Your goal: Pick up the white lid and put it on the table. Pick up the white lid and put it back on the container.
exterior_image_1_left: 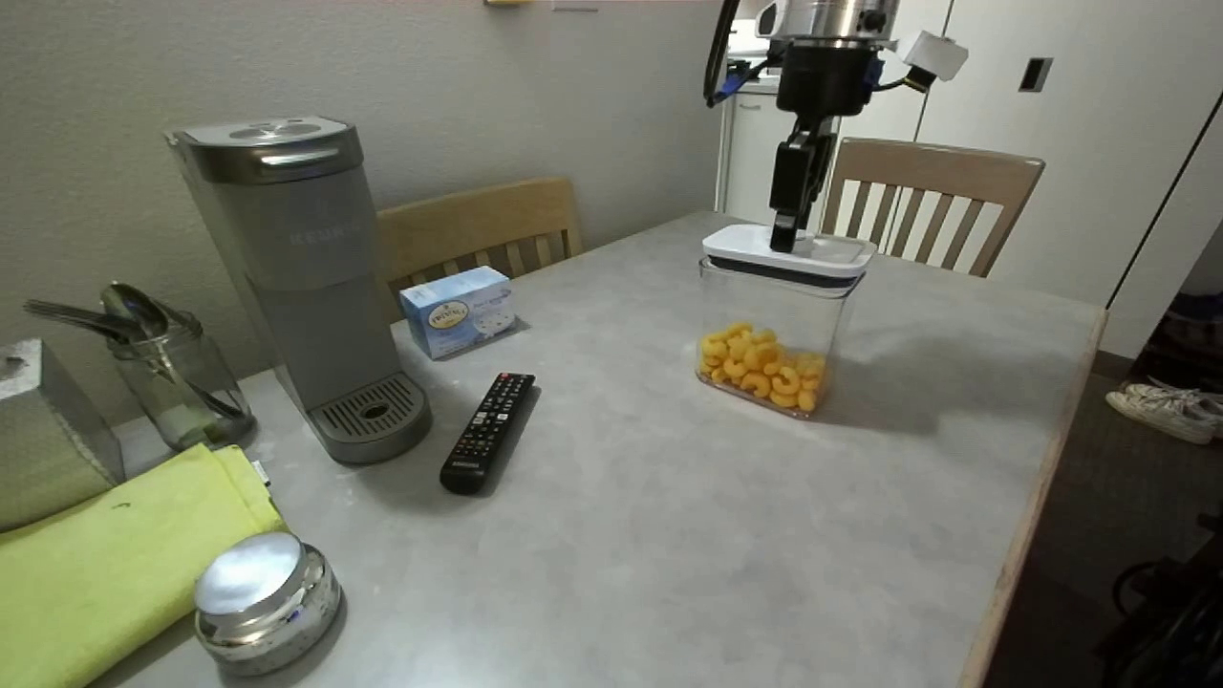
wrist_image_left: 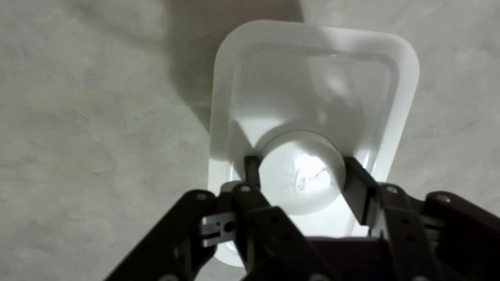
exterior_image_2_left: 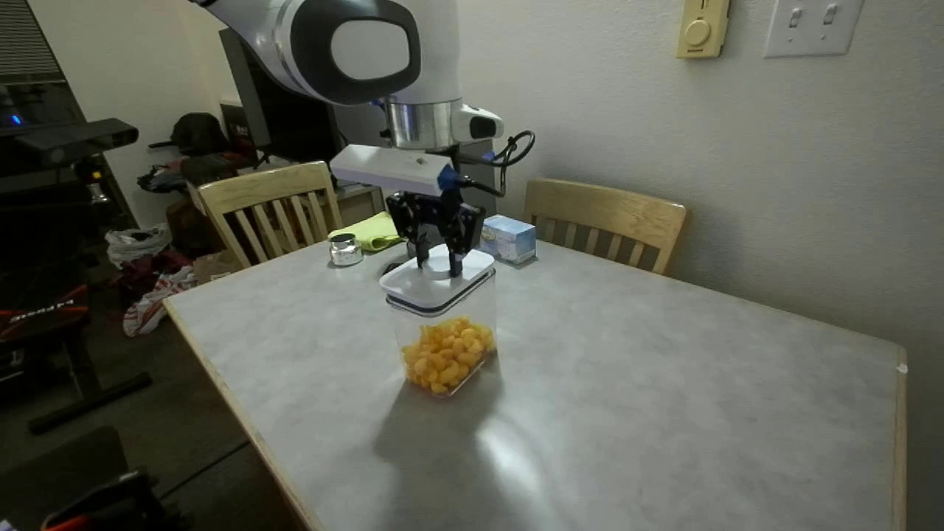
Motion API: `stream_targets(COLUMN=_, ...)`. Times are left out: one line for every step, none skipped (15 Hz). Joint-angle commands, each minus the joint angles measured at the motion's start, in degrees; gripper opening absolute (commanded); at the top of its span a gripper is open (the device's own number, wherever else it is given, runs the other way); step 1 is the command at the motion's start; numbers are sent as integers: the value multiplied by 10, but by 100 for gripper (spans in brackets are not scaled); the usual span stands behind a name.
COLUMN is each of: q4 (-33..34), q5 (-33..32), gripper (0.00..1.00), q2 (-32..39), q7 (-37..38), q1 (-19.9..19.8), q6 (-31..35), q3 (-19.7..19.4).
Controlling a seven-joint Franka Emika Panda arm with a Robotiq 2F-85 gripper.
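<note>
While capping the container point(exterior_image_1_left: 779, 306), not certainly seated: white lid point(wrist_image_left: 283, 93), rounded rectangle, with dark seal point(exterior_image_1_left: 785, 272) visible just beneath its edge. Gripper point(wrist_image_left: 301, 170) directly above container, clasping lid's raised round knob point(wrist_image_left: 299, 183) from two opposite sides, apparently in contact with both. Container: clear, upright on grey desk point(exterior_image_1_left: 669, 554), part filled with orange-yellow snack pieces point(exterior_image_1_left: 760, 368). Well apart from container: black remote point(exterior_image_1_left: 489, 435), blue-white box point(exterior_image_1_left: 461, 311), grey coffee maker point(exterior_image_1_left: 315, 248), silver tin point(exterior_image_1_left: 268, 602). Step in hand, as judged: end of putting back. Possible faults: on lifting, hoisting of container along with lid, from too tight a seal; loss of hold on knob, from smooth, curved sides; on a slanted pull, tipping of container and spilling of snack pieces; on release, cocked lid, from uneven pressing of seal into container's rim.
</note>
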Motion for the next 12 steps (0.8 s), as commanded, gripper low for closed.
stream_targets(q4=-25, q5=11, gripper=29, q2=-24, q7=-12, q1=3, q6=-6, q3=-3)
stream_targets(q4=-26, q5=12, gripper=29, q2=-24, q7=-13, q1=3, q6=-6, q3=-3)
stream_targets(q4=-26, q5=12, gripper=29, q2=-23, q7=-13, q1=3, q6=-6, q3=-3)
stream_targets(q4=-26, q5=12, gripper=29, q2=-23, q7=-14, q1=3, q6=-6, q3=-3)
stream_targets(q4=-26, q5=13, gripper=29, q2=-22, q7=-14, q1=2, q6=-6, q3=-3)
stream_targets(q4=-26, q5=14, gripper=29, q2=-22, q7=-15, q1=2, q6=-5, q3=-3)
stream_targets(q4=-26, q5=13, gripper=29, q2=-21, q7=-15, q1=2, q6=-3, q3=-3)
stream_targets(q4=-26, q5=14, gripper=29, q2=-21, q7=-16, q1=2, q6=-2, q3=-3)
stream_targets(q4=-26, q5=14, gripper=29, q2=-21, q7=-17, q1=1, q6=-2, q3=-3)
stream_targets(q4=-26, q5=14, gripper=29, q2=-21, q7=-17, q1=2, q6=-1, q3=-3)
stream_targets(q4=-26, q5=16, gripper=37, q2=-21, q7=-18, q1=1, q6=1, q3=-2)
stream_targets(q4=-26, q5=16, gripper=57, q2=-21, q7=-18, q1=1, q6=2, q3=-2)
